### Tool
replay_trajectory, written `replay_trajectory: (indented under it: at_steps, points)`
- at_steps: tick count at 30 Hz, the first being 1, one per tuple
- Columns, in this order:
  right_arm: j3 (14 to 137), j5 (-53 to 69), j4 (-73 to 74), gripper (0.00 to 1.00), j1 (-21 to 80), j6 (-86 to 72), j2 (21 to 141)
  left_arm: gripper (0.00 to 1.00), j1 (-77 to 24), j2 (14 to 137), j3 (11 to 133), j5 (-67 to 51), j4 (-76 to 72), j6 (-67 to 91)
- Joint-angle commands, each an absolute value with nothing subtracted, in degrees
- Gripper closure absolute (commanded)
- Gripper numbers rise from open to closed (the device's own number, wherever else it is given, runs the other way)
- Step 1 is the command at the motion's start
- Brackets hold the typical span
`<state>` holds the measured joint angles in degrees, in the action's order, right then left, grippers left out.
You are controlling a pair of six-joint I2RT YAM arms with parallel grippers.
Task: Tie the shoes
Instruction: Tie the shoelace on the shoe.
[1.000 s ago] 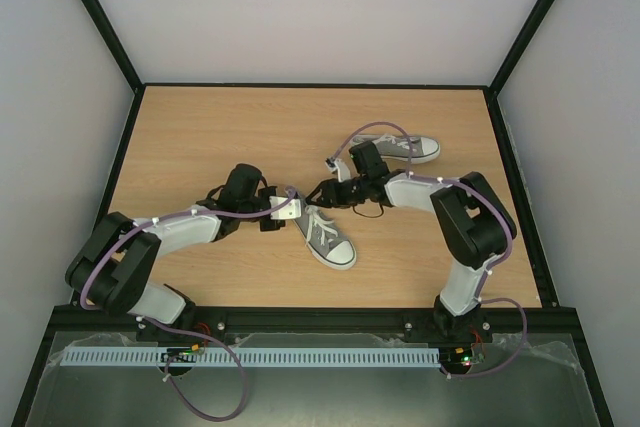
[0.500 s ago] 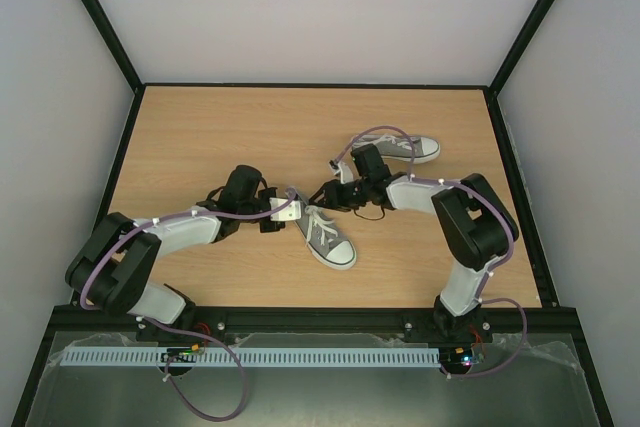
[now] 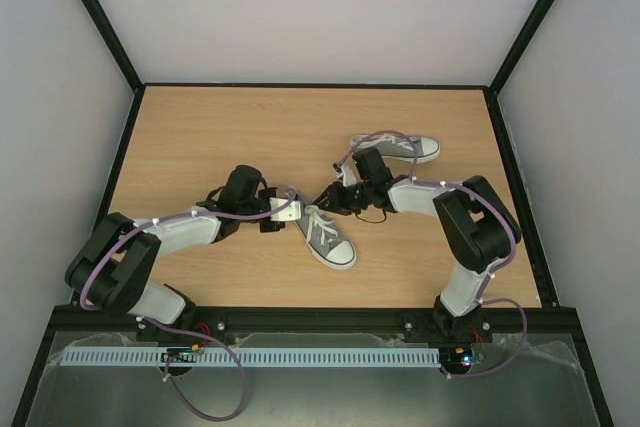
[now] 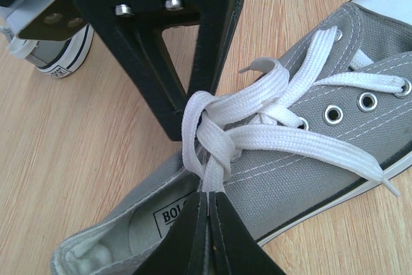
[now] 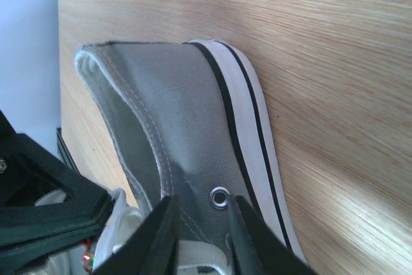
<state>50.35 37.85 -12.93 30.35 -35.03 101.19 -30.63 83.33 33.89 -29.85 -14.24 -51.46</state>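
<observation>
One of the shoes, a grey sneaker (image 3: pixel 325 232) with a white toe cap, lies mid-table; in the left wrist view this shoe (image 4: pixel 335 152) fills the frame. My left gripper (image 3: pixel 288 209) is at its heel end, shut (image 4: pixel 211 192) on a white lace (image 4: pixel 222 152) that comes out of a crossed knot. My right gripper (image 3: pixel 327 197) reaches in from the right. Its jaws (image 5: pixel 205 233) stand partly open astride the grey upper, with an eyelet (image 5: pixel 219 196) and a strip of lace between the fingers (image 5: pixel 161 236). The second shoe (image 3: pixel 398 147) lies farther back right.
Black frame rails (image 3: pixel 310 86) border the wooden table (image 3: pixel 200 137). The right arm's elbow (image 3: pixel 470 212) rises to the right of the near shoe, and the left arm (image 3: pixel 180 229) stretches in low from the left. Cables loop over both arms.
My right gripper's jaws have narrowed and it has edged slightly closer to the near shoe. The left gripper keeps its hold on the lace and has not moved.
</observation>
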Motion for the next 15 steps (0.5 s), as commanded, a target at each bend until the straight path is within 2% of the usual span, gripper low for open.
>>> replay_trajectory:
  at_steps: [1, 6, 15]
  points:
    - [50.30, 39.31, -10.94, 0.84, 30.54, -35.33, 98.60, 0.97, -30.93, 82.11, 33.44, -31.48, -15.48, -52.57]
    - [51.21, 38.81, -9.74, 0.99, 30.37, -34.42, 98.10, 0.97, -30.89, 82.09, 33.33, -30.93, -15.32, -52.75]
    - [50.38, 36.59, -6.88, 0.99, 27.96, -29.81, 94.08, 0.98, -30.83, 81.83, 32.85, -30.00, -16.20, -54.05]
